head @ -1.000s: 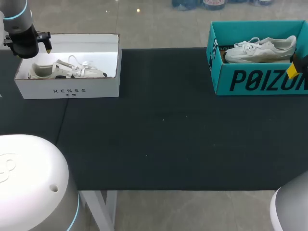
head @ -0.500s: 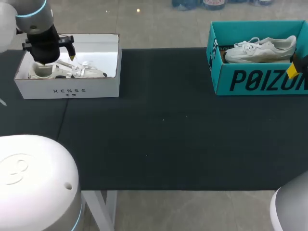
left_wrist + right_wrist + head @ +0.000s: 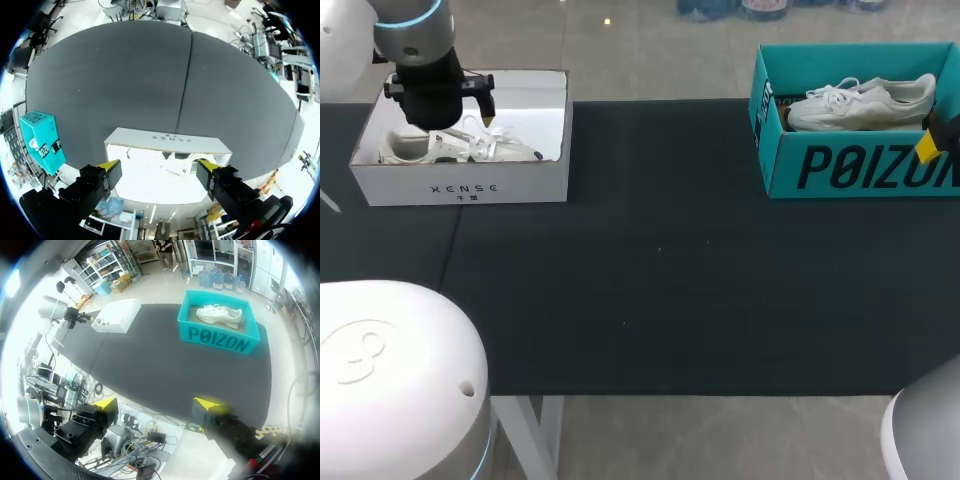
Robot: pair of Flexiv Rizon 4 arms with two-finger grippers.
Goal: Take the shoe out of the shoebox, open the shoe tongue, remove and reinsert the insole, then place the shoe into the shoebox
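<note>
The left end effector (image 3: 160,166) hangs over the white cardboard shoebox (image 3: 167,142). Its two yellow-tipped fingers (image 3: 109,166) stand wide apart, clasping nothing. The box's open top lies directly below and between them, and neither finger touches its walls. Inside the box, under the gap between the fingers, lies the white lace-up shoe (image 3: 470,148) on its side. In the left wrist view it is washed out by glare, so only a dark patch and part of its outline can be made out. From above, the arm's black wrist shows just beyond the shoe's heel end, and one yellow tip shows over the laces.

The dark grey worktop (image 3: 150,85) stretches ahead of this end effector. The teal cardboard shoebox (image 3: 42,140) sits well off beside one finger.

The right end effector (image 3: 156,403) is also spread open and holds nothing. It is raised above the worktop's edge — well apart from everything. Ahead of it stands the teal cardboard shoebox with a pale sneaker (image 3: 219,314) lying inside, sole down. The white cardboard shoebox is further ahead and off to the side — with the left arm above it.
</note>
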